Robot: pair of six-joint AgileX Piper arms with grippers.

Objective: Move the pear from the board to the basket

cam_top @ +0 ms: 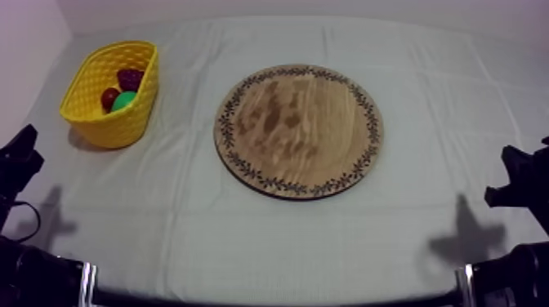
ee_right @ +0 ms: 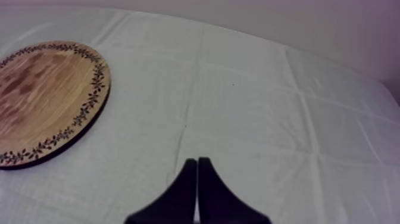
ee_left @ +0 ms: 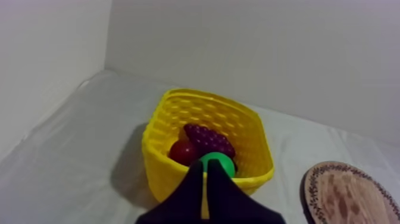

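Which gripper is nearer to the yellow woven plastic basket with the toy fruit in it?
Left. The left gripper rests shut just short of the yellow basket. The right gripper rests shut at the opposite side, beyond the round wooden board.

Bright yellow basket (cam_top: 114, 124) at ten o'clock of the wooden board (cam_top: 299, 131), with a lattice weave all over its walls. Inside it there's a green pear (cam_top: 124, 102), dark purple grapes (cam_top: 130, 78) at its twelve, and a small red fruit (cam_top: 108, 99) at its nine. The board is warm brown with darker blotches, and a dark leaf-vine pattern rings its rim. The cloth (cam_top: 408, 233) is grey-white. Left end effector (ee_left: 205, 164) and right end effector (ee_right: 197, 159) are both black.
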